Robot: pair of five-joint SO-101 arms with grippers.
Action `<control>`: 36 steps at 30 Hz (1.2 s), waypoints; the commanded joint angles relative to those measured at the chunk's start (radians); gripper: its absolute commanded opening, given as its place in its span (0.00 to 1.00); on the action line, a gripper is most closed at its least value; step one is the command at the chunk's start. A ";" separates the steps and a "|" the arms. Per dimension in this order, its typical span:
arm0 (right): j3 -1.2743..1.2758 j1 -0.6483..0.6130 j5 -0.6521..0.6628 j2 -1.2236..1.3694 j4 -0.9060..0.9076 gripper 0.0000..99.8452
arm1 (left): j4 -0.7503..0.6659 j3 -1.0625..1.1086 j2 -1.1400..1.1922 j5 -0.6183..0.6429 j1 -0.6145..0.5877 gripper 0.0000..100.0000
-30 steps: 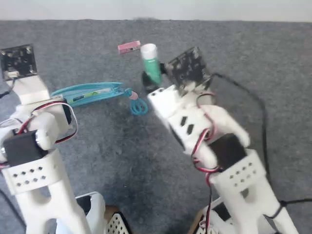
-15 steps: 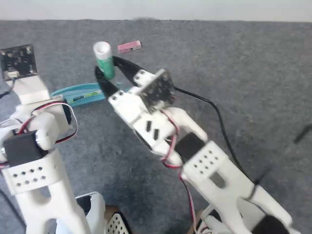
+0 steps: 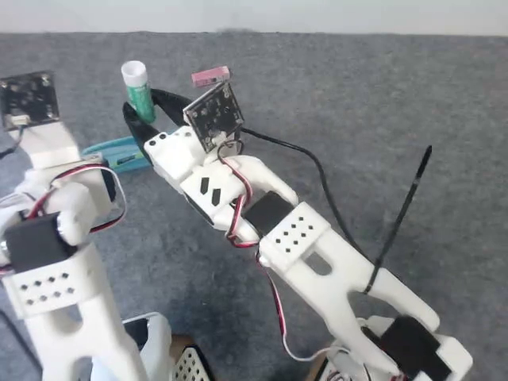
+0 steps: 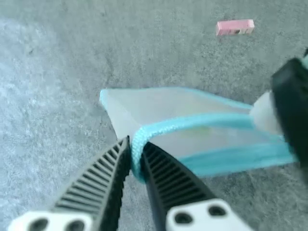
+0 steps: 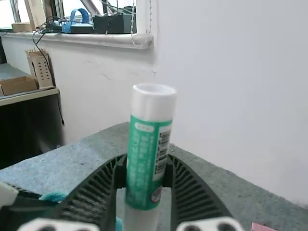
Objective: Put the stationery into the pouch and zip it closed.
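The right gripper point(image 3: 144, 109) is up over the far left of the grey mat point(image 3: 381, 95), and it has the glue stick point(image 3: 137, 87): black fingers pinch the green barrel from both sides, stick upright, white cap on top. From the right wrist view the grip sits on the lower half of the barrel, with the cap and a good stretch of green label standing clear above the fingers.

Down below, the pouch point(image 4: 192, 120) is held above the mat, teal-edged and translucent. The left gripper point(image 4: 136, 147) has it by one end, ribbed fingers pressed together on the teal rim with only the fabric between them. In the left wrist view the pouch's mouth gapes a little, its two teal edges parted. At the other end the stick's white base shows beside one black finger of the right gripper, right at the opening; whether it touches the pouch cannot be told.

In the high view the right arm point(image 3: 302, 238) covers most of the pouch, with a short teal stretch peeking out beside it. The pink eraser point(image 3: 210, 76) lies on the mat beyond the pouch, apart from it, just past that arm's camera board point(image 3: 213, 115). A black cable point(image 3: 317, 171) trails from the arm across the mat.
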 commanded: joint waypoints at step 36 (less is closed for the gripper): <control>0.012 -0.022 0.049 0.042 -0.027 0.01 | 0.014 -0.116 0.061 0.052 0.018 0.01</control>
